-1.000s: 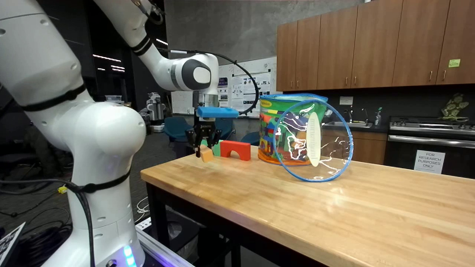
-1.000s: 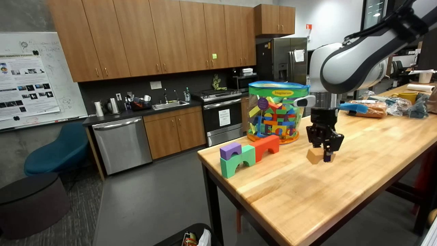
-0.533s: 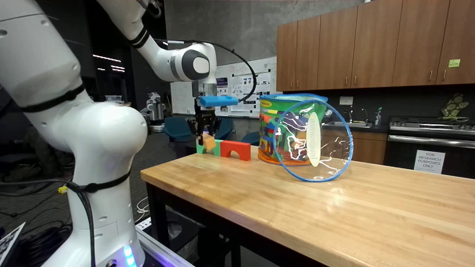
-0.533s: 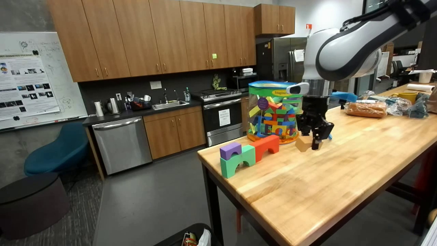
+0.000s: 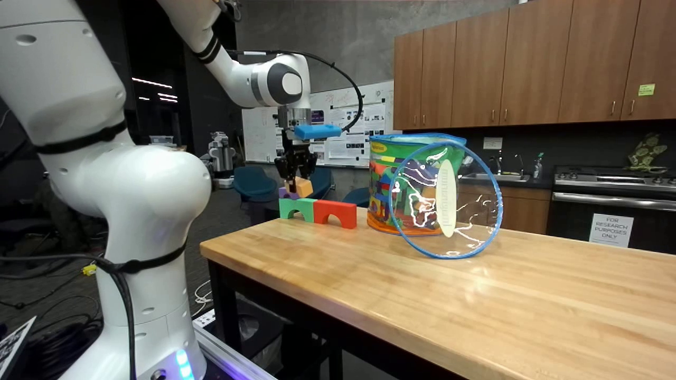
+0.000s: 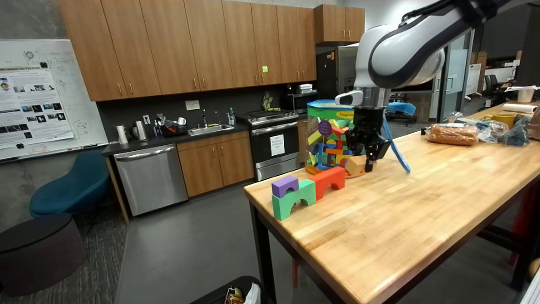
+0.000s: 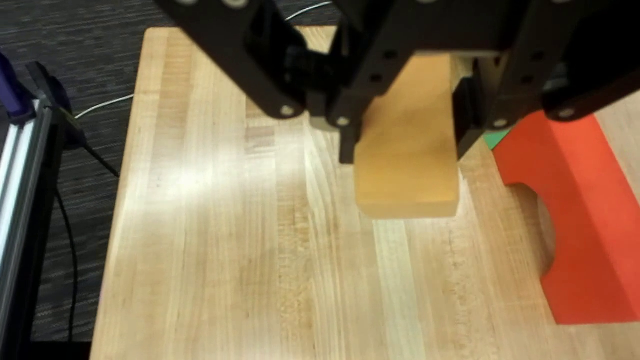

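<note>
Wrist view close above table [image 7: 240, 260]

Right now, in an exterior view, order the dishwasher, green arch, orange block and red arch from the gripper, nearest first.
1. Orange block: held by the gripper.
2. Red arch: on the table.
3. Green arch: at the red arch's far end.
4. Dishwasher: well beyond the table.

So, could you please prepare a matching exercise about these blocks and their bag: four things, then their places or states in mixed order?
Things
1. orange block
2. purple arch block
3. red arch block
4. transparent cylindrical bag

Places or states
A. on the table, next to the green arch block
B. holds many colourful blocks
C. gripped by the pincer, above the table
D. on top of the green arch block

Right pairs: 1-C, 2-D, 3-A, 4-B
</note>
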Action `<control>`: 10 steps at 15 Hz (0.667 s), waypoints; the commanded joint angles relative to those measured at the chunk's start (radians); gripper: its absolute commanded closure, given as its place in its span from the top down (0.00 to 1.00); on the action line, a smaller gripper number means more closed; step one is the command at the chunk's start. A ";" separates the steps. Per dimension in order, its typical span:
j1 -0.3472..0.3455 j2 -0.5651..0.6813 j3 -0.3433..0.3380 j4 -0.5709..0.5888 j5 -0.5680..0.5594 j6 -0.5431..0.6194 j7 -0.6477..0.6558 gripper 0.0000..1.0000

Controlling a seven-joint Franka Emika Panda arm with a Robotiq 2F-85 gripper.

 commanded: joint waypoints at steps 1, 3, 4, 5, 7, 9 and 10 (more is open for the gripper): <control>0.015 0.107 0.045 0.110 -0.005 -0.031 0.000 0.17; 0.016 0.156 0.071 0.161 -0.011 -0.038 0.002 0.17; 0.015 0.185 0.083 0.192 -0.014 -0.052 0.000 0.17; 0.012 0.210 0.095 0.220 -0.023 -0.069 -0.002 0.17; 0.002 0.264 0.113 0.276 -0.046 -0.111 -0.007 0.17; -0.011 0.316 0.121 0.329 -0.085 -0.158 -0.011 0.17; -0.016 0.339 0.123 0.352 -0.102 -0.181 -0.014 0.17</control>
